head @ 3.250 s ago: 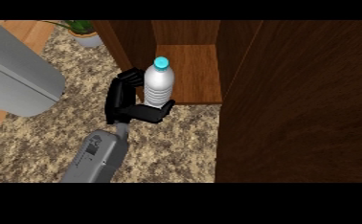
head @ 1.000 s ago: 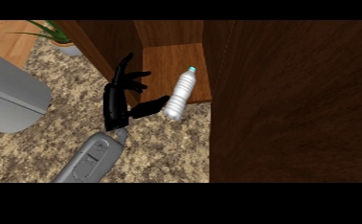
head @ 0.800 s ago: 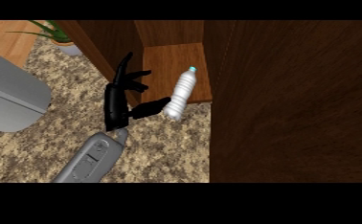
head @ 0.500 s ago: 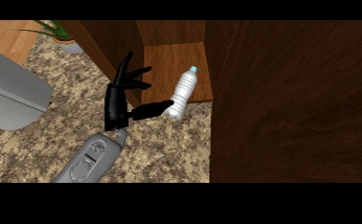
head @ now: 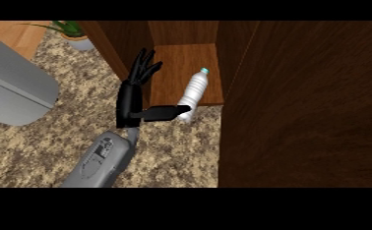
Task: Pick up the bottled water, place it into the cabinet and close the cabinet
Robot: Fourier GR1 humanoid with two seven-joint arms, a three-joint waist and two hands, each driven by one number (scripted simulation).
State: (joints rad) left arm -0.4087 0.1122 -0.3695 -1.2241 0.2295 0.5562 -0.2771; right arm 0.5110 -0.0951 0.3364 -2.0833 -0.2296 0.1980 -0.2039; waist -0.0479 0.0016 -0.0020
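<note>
The water bottle (head: 193, 92), clear with a light blue cap, lies across the front edge of the cabinet's wooden shelf (head: 178, 59), its cap pointing toward the back right in the head view. My left hand (head: 133, 101) is just left of it and open, with straight fingers pointing up along the cabinet's left wall. The thumb reaches right, and its tip is at the bottle's base. My right hand is out of the picture.
The open cabinet door (head: 298, 106) fills the right side as a tall dark wood panel. A grey appliance (head: 22, 91) sits on the speckled counter (head: 174, 150) at the left. A potted plant (head: 73, 31) stands at the back left.
The left hand, earlier curled round the bottle, has let go and opened. Over the last second it has shifted slightly while the bottle stayed on the shelf edge.
</note>
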